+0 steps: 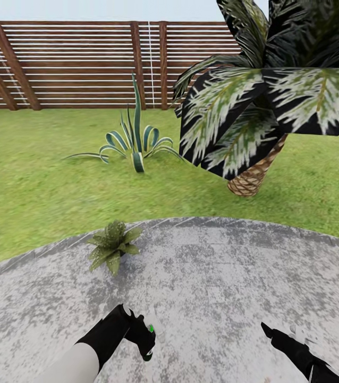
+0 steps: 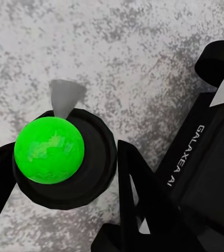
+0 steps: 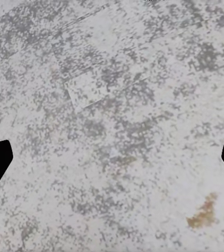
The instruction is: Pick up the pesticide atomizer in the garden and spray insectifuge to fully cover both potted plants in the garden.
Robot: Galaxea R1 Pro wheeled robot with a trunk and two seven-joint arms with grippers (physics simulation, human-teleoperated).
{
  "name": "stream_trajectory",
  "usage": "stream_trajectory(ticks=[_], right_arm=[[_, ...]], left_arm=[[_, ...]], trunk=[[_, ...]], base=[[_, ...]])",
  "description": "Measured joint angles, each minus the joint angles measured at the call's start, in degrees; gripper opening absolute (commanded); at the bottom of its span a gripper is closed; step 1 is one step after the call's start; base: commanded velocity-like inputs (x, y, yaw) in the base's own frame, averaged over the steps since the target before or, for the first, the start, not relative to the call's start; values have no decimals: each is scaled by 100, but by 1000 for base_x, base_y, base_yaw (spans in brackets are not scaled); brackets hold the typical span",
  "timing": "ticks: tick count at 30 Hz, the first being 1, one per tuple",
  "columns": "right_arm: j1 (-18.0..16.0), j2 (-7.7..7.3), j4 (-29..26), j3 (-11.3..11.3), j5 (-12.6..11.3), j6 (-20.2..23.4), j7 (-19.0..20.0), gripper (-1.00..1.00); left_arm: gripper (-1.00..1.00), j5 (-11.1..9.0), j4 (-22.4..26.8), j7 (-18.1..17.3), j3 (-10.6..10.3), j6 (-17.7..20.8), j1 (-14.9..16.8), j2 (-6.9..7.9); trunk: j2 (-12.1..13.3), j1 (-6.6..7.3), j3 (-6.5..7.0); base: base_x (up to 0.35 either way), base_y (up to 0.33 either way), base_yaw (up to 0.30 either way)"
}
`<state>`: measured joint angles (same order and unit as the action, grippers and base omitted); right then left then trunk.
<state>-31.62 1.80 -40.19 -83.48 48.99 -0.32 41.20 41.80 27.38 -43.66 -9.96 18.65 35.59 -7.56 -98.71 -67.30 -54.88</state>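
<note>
On a round grey paved patch (image 1: 233, 276), the left gripper (image 1: 147, 340) grips a black, green-capped object (image 2: 50, 150); 1 potted plant (image 1: 111, 246) sits just ahead. The right gripper (image 3: 112, 157) hangs wide open, empty.

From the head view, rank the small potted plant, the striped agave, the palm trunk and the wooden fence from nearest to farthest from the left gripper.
1. Potted plant: just ahead of the left gripper, at the paved patch's edge.
2. Striped agave: farther ahead on the lawn.
3. Palm trunk: ahead and well to the right; too close to the agave to rank firmly.
4. Wooden fence: farthest, behind the lawn.
</note>
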Motion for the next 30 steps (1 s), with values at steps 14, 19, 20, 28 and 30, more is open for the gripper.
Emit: stream_trajectory(ticks=[14, 19, 20, 28, 30], right_arm=[[0, 0, 0, 0, 0, 0, -3, 100], [0, 0, 0, 0, 0, 0, -3, 100], [0, 0, 0, 0, 0, 0, -3, 100], [0, 0, 0, 0, 0, 0, -3, 100], [0, 0, 0, 0, 0, 0, -2, 100]], left_arm=[[-100, 0, 0, 0, 0, 6, 0, 0], [-100, 0, 0, 0, 0, 8, 0, 0], [-100, 0, 0, 0, 0, 7, 0, 0], [-100, 0, 0, 0, 0, 7, 0, 0], [-100, 0, 0, 0, 0, 8, 0, 0]], trunk=[[0, 0, 128], [0, 0, 174], [0, 0, 183], [0, 0, 256], [0, 0, 274]], base=[[0, 0, 0], [0, 0, 0], [0, 0, 0], [0, 0, 0], [0, 0, 0]])
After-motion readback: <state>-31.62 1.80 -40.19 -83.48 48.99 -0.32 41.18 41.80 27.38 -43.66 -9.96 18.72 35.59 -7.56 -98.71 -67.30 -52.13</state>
